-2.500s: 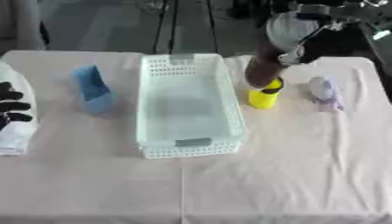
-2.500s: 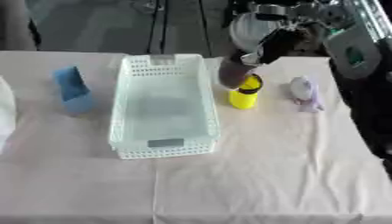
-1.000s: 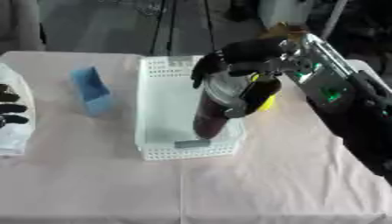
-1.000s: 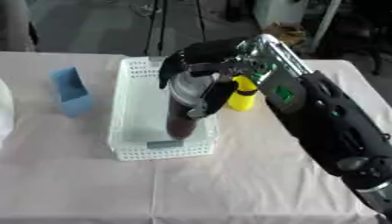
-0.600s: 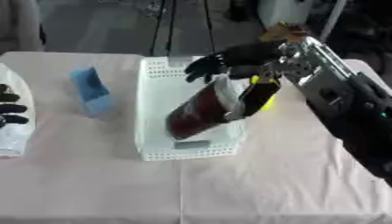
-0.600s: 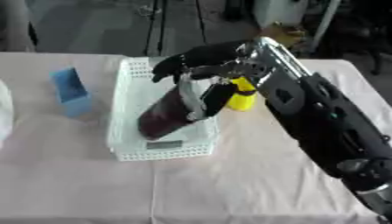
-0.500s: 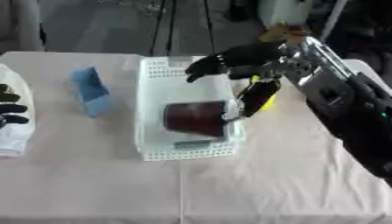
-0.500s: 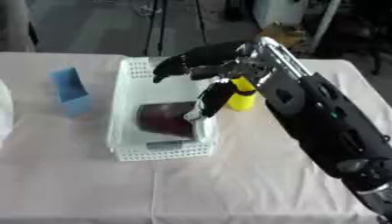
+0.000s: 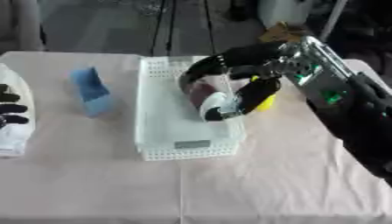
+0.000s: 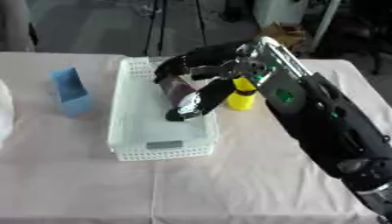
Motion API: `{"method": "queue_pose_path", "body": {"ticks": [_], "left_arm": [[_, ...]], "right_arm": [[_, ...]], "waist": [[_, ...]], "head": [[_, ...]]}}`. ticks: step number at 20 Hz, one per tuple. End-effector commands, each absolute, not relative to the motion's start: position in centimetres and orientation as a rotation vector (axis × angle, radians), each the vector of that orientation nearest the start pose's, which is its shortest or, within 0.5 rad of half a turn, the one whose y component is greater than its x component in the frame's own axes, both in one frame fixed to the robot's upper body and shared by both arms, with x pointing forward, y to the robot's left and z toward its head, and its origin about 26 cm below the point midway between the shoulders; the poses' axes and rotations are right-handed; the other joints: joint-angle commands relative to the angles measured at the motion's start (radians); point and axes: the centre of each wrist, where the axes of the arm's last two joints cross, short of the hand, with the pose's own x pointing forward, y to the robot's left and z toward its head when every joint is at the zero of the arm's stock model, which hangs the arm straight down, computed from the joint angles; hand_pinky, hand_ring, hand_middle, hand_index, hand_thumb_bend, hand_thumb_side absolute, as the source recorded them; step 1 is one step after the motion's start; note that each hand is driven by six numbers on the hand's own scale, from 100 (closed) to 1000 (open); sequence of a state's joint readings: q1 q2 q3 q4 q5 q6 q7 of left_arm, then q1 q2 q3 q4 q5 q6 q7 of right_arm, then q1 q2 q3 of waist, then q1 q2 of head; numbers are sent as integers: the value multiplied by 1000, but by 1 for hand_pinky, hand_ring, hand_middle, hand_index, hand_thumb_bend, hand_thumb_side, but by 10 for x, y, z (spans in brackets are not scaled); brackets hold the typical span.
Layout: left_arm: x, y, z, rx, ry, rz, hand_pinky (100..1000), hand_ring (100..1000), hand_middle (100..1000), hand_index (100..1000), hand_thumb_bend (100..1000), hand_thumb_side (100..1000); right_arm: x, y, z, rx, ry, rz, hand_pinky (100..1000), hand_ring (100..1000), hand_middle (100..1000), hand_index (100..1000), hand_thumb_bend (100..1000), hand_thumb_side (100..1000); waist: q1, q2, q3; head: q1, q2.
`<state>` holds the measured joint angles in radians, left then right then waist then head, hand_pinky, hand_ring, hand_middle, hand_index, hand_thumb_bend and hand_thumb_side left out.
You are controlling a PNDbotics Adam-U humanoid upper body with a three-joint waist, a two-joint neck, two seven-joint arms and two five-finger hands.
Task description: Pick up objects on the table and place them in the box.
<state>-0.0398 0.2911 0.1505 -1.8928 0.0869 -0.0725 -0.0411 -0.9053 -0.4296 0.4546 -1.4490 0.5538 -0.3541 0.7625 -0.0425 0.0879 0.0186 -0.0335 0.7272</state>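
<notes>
Since the previous frame the dark bottle [image 10: 180,91] has dropped into the white box [image 9: 165,131], lying toward its 3 o'clock wall. Right robot hand [image 10: 201,83] released, fingers spread above it, masking the yellow bottle [image 10: 240,99]. Blue object [image 9: 92,92] at 9 o'clock on the tabletop [image 9: 268,183]; left robot hand [image 9: 9,108] idle, its grip unreadable.

Right hand [image 10: 201,70] outstretched — fingers spread, left hand [image 9: 9,107] resting

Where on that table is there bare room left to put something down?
The near tablecloth in front of the white basket is bare, as is the strip between basket and blue box. It is crowded at the basket's right, around the right hand and yellow bottle.
</notes>
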Motion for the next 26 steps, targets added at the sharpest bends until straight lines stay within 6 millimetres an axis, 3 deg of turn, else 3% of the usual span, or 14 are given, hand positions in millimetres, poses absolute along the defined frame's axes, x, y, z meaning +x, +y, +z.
{"method": "queue_pose_path", "body": {"ticks": [1, 2, 5, 6, 9, 10, 15, 26], "left_arm": [[273, 330, 119, 239, -2025, -190, 593, 637, 645, 806, 245, 974], [273, 331, 119, 240, -2025, -188, 593, 637, 645, 806, 244, 974], [273, 331, 119, 242, -2026, -185, 593, 636, 645, 806, 244, 974], [272, 331, 119, 242, -2025, -184, 593, 636, 644, 806, 244, 974], [273, 331, 119, 242, -2025, -181, 593, 636, 644, 806, 243, 974], [272, 331, 119, 243, -2024, -179, 592, 635, 643, 805, 242, 975], [272, 331, 119, 249, -2026, -168, 592, 634, 642, 804, 241, 974], [272, 331, 120, 257, -2031, -146, 590, 632, 639, 799, 239, 973]], "right_arm": [[404, -163, 265, 506, 1906, -2733, 1000, 1000, 1000, 982, 471, 792], [403, -166, 269, 549, 1958, -2682, 1000, 1000, 1000, 981, 414, 734], [401, -174, 276, 707, 2107, -2504, 995, 1000, 1000, 981, 379, 676], [401, -177, 277, 762, 2151, -2447, 945, 989, 1000, 977, 292, 599], [401, -184, 275, 926, 2258, -2312, 938, 985, 1000, 977, 281, 588], [402, -188, 274, 974, 2296, -2280, 889, 949, 1000, 974, 146, 512], [402, -225, 273, 1270, 2599, -2017, 817, 891, 962, 969, 100, 443], [383, -272, 271, 1523, 2903, -1591, 711, 804, 896, 943, 100, 378]], "waist": [[6, -14, -4], [7, -14, -5], [9, -14, -8], [10, -14, -9], [11, -13, -11], [13, -12, -13], [18, -9, -21], [27, -4, -36]], "head": [[4, -4], [6, -4], [8, -4], [8, -4], [8, -4], [10, -4], [16, -5], [22, -10]]}}
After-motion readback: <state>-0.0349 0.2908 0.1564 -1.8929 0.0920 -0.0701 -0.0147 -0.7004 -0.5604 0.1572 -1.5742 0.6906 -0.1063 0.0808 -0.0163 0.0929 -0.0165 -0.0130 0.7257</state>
